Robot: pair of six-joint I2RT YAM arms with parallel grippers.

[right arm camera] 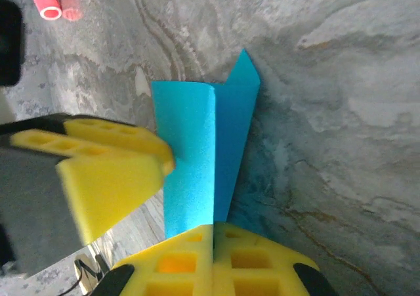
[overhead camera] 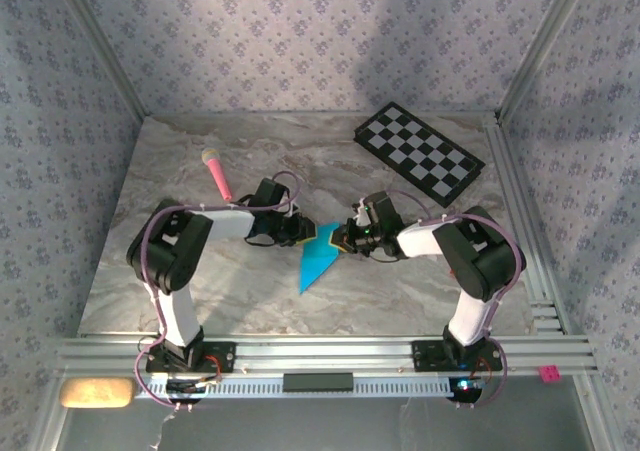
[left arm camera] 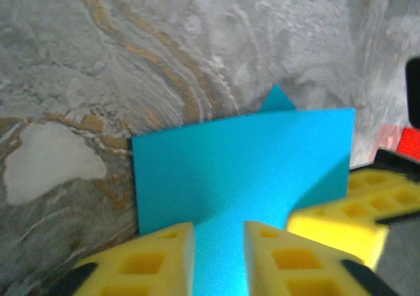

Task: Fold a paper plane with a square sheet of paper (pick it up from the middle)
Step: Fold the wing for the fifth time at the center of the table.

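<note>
Yellow fingers (right arm camera: pixel 262 263) of the right gripper (right arm camera: pixel 213 233) sit nearest the lens in its wrist view, pressed together with no gap. The near end of the paper plane (right arm camera: pixel 190 151) runs into the seam between them, so I read that gripper as clenched on the paper. In the left wrist view, the left gripper (left arm camera: pixel 218 233) has its jaws standing apart. The cyan-blue paper passes through the gap, and I read this gripper as released, not pinching. From the overhead camera, the paper plane (overhead camera: pixel 318 261) lies at the middle of the surface (overhead camera: pixel 400 291), directly between the two grippers. Its slim pointed end is directed toward the near edge. I cannot tell whether that tip rests on the surface. A lengthwise crease is visible in the right wrist view, with one flap on either side. The pink stick (overhead camera: pixel 218 174) and the checkered board (overhead camera: pixel 418 153) lie well apart from the work. Judgement: the step in hand is a late fold, likely shaping a wing against the centre crease, with the dart form largely complete. Next move: hold the right grip fixed as the anchor. Re-seat the left gripper on the free flap close to the crease, then close gently. Thin paper may slip or buckle if both arms pull apart.
</note>
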